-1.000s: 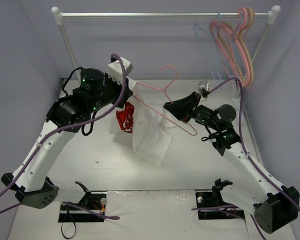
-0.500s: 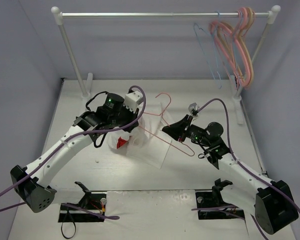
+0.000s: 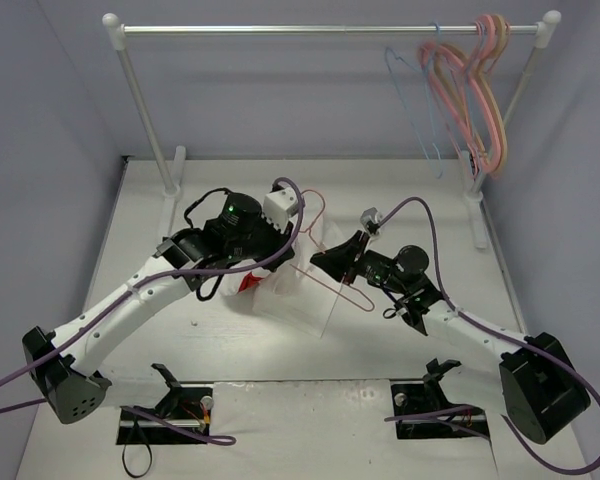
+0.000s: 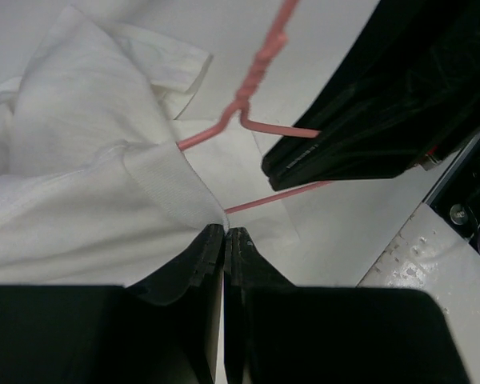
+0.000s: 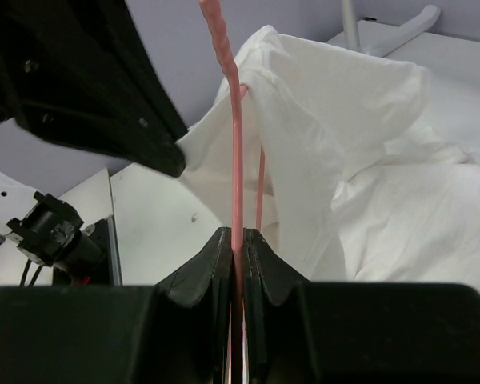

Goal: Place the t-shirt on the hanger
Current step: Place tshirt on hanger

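The left gripper [image 4: 225,234], jaws pressed together, pinches a ribbed edge of the white t-shirt [image 4: 80,152], while the right gripper [image 5: 238,240] clamps tight on a wire of the pinkish-red hanger [image 5: 236,152]. The hanger runs into the shirt's folds, and the garment sits bunched in the middle of the desk [image 3: 420,185] between the two arms.

- A robotics lab test bench: a left arm [image 3: 120,305] and a right arm [image 3: 480,335], both white and black, are bolted at 6 o'clock to a white table [image 3: 280,350].
- Plain lavender-grey walls [image 3: 40,150] box the table in at 9, 12 and 3 o'clock.
- A clothes rail [image 3: 280,30] stands at 12 o'clock, with a bunch of hangers [image 3: 475,100] at 1 o'clock.
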`<state>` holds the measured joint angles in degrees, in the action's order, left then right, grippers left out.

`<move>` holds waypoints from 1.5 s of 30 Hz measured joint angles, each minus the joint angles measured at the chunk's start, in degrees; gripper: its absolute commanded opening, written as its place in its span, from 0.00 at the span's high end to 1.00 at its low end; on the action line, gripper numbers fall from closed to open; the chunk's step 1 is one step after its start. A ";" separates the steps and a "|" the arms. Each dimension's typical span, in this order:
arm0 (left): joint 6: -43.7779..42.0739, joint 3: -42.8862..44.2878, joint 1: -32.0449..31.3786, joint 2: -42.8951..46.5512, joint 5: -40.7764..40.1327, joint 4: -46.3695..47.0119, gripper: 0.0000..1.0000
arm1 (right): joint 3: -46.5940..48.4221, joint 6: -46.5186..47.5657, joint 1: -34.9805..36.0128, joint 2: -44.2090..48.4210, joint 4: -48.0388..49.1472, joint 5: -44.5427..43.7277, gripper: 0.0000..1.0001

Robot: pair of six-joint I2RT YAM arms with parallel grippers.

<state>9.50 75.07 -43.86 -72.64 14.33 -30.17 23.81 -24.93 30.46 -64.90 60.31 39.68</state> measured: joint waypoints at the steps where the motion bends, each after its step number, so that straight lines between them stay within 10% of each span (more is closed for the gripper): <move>1: -0.02 0.00 -0.59 0.00 -0.15 -0.07 1.00 | 0.31 0.52 -0.02 -0.44 -0.07 -0.20 1.00; 20: -2.03 2.12 -4.28 5.55 -3.58 -2.08 1.00 | 19.52 8.92 -6.43 5.38 -12.59 6.47 1.00; 45: -0.92 4.55 -5.38 2.12 -5.09 -2.71 1.00 | 1.86 7.02 -0.72 4.94 -1.03 2.67 1.00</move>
<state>8.58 79.61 -49.23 -70.52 9.23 -32.88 25.67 -17.91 29.74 -59.96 59.29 42.35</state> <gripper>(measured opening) 0.053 0.086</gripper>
